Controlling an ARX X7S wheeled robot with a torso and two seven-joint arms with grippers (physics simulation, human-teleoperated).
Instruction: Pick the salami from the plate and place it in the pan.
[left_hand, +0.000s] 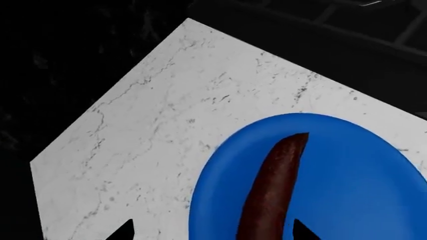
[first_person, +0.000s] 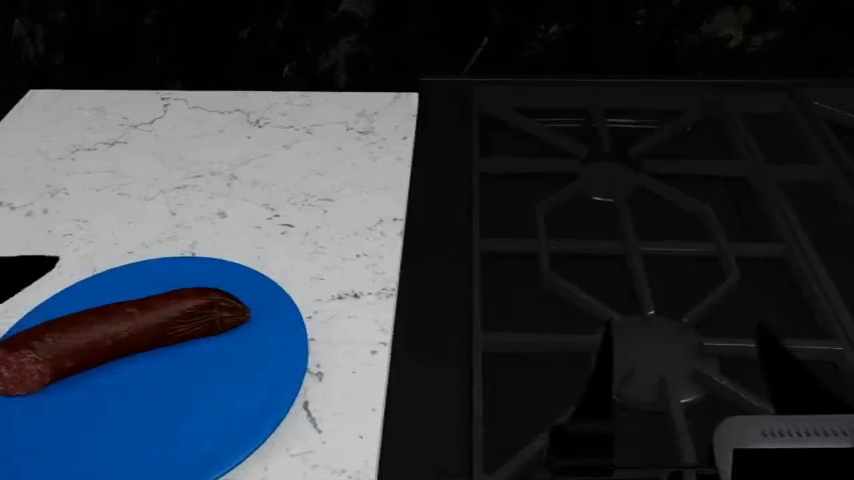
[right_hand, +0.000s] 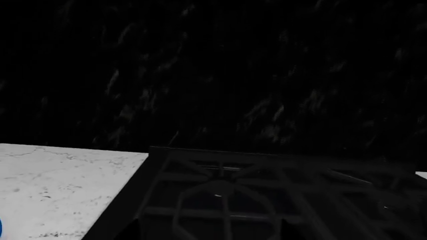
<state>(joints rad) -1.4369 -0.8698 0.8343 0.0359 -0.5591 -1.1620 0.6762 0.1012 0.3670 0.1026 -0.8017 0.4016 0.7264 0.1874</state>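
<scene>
The salami (first_person: 120, 335) is a dark reddish-brown log lying on the blue plate (first_person: 187, 420) at the near left of the marble counter. Its speckled cut end points left. In the left wrist view the salami (left_hand: 273, 190) runs between my left gripper's (left_hand: 213, 232) two dark fingertips (left_hand: 123, 231), which stand wide apart and touch nothing. The plate (left_hand: 353, 190) lies under it. Only a dark tip of the left gripper (first_person: 20, 275) shows in the head view. My right gripper (first_person: 694, 370) is open and empty over the stove's near burner. The pan is out of view.
The white marble counter (first_person: 214, 170) fills the left half, its right edge meeting the black stove. Dark cast-iron grates (first_person: 627, 240) with two burners cover the right; they also show in the right wrist view (right_hand: 227, 200). A dark wall stands behind.
</scene>
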